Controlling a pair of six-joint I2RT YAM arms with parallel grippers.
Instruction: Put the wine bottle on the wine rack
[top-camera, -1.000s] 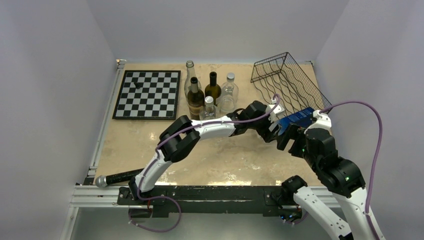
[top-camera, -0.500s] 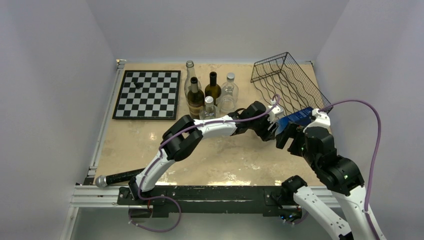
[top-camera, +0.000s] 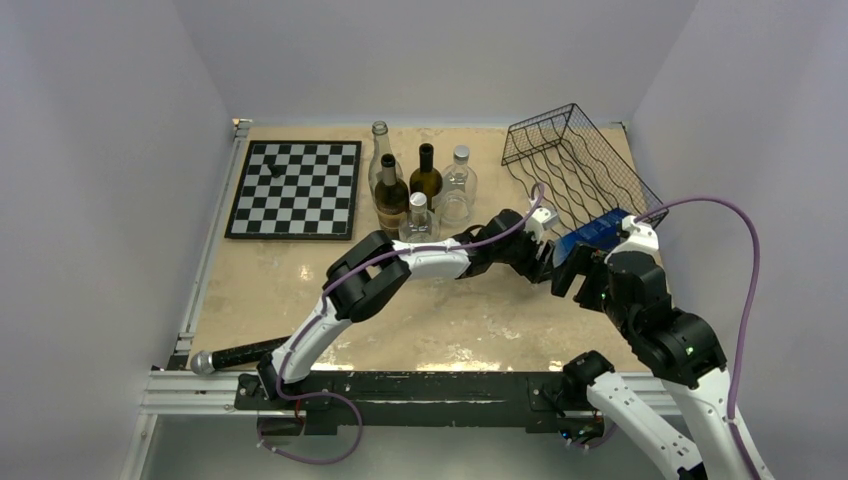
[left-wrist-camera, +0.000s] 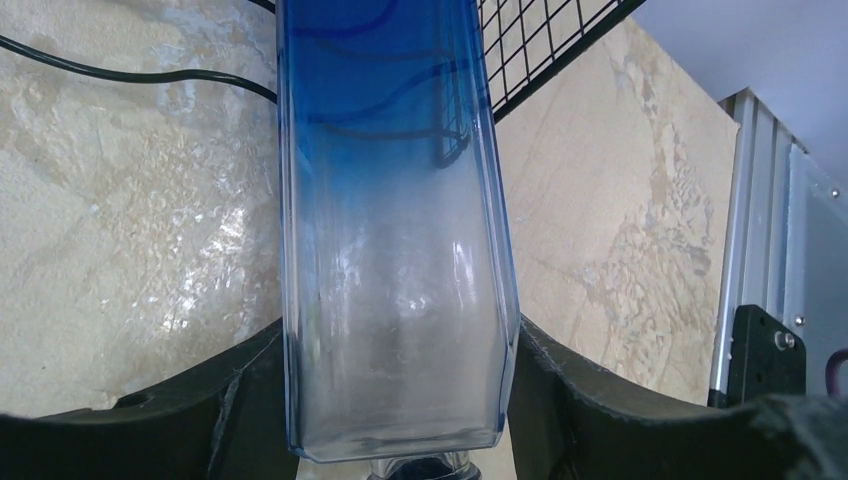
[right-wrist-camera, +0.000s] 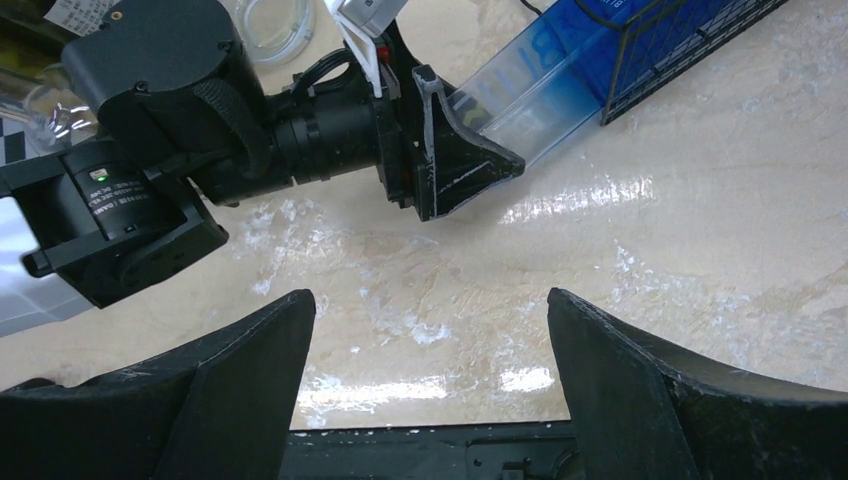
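The wine bottle (top-camera: 592, 236) is a square bottle of blue tinted glass, lying on its side. Its far end is inside the low front edge of the black wire wine rack (top-camera: 580, 165), which stands at the back right. My left gripper (top-camera: 550, 256) is shut on the bottle's clear near end (left-wrist-camera: 395, 250), a finger on each flat side. The left wrist view has the rack's mesh (left-wrist-camera: 540, 40) behind the bottle. My right gripper (right-wrist-camera: 428, 300) is open over bare table, just in front of the bottle (right-wrist-camera: 560, 75) and the left gripper (right-wrist-camera: 455, 150). Nothing is between its fingers.
A chessboard (top-camera: 295, 188) with one dark piece lies at the back left. Several upright bottles (top-camera: 420, 195) stand in the back middle. A dark-handled object with a silver head (top-camera: 235, 355) lies at the near left edge. A wavy black wire of the rack shows over the table.
My left gripper has closed on the bottle's near end and moved slightly down. The right arm has barely shifted and stays open.
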